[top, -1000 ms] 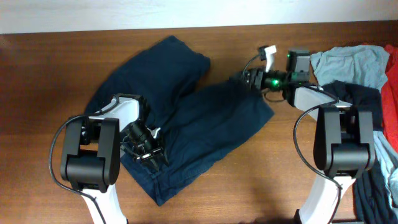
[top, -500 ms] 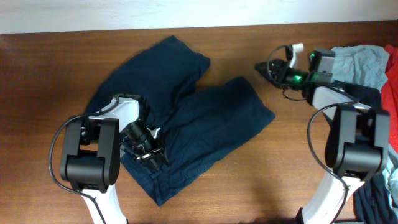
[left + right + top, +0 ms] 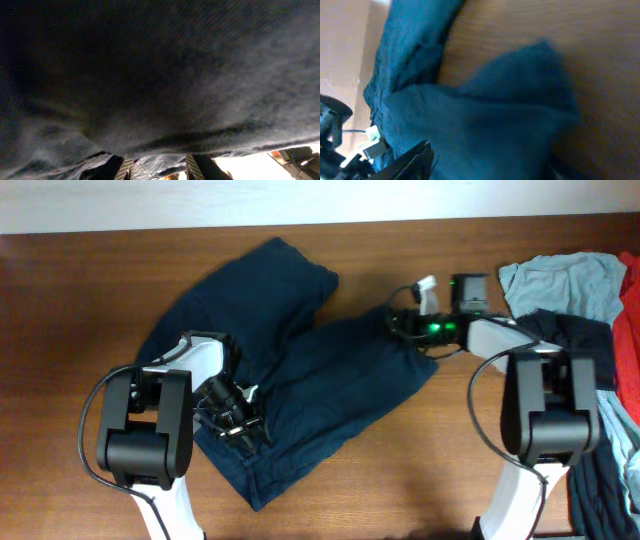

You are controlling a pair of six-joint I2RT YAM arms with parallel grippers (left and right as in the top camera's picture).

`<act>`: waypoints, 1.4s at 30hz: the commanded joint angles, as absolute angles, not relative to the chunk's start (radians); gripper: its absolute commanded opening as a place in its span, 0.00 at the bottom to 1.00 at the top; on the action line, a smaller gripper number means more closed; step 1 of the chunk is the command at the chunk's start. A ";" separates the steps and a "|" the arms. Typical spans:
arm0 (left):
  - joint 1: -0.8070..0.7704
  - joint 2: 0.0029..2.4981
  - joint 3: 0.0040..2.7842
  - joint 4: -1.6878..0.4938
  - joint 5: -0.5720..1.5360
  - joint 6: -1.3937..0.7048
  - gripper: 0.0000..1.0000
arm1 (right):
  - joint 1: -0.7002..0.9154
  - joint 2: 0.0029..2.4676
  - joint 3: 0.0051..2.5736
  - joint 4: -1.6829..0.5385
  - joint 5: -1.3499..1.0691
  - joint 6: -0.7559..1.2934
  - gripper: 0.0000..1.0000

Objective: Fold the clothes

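The dark navy shorts (image 3: 300, 370) lie spread on the wooden table (image 3: 80, 300), one leg toward the back and one toward the right. My left gripper (image 3: 238, 423) sits at the waistband end on the left and is part open at the cloth (image 3: 157, 167); navy fabric fills the left wrist view. My right gripper (image 3: 398, 323) is open and low over the far right corner of the right leg's hem (image 3: 520, 90). One finger (image 3: 415, 160) shows over the cloth in the right wrist view.
A heap of other clothes lies at the right edge: a pale light-blue shirt (image 3: 560, 280), a black garment (image 3: 578, 338) and red cloth (image 3: 630, 300). The back wall runs along the table's far edge.
My right gripper pulled back to the right off the shorts half a second ago, and is now back at the right leg's hem corner. The left arm has not moved.
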State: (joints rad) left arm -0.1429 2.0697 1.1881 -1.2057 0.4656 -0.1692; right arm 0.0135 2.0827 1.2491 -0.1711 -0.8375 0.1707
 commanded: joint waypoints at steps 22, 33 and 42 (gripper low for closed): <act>-0.150 2.121 1.168 -1.106 0.423 -0.162 0.34 | -0.300 2.033 1.277 -0.702 -0.884 0.125 0.60; -0.150 1.808 1.291 -1.089 0.265 -0.163 0.34 | -0.102 2.034 1.255 -0.719 -0.612 0.104 0.50; -0.220 1.656 1.266 -1.247 0.239 -0.278 0.40 | -0.060 2.033 1.256 -0.583 -0.533 0.146 0.23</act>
State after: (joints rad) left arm -0.1638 1.6642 1.2907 -1.2171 0.2569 -0.2070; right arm -0.0566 2.0449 1.2636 -0.5858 -0.5720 0.1364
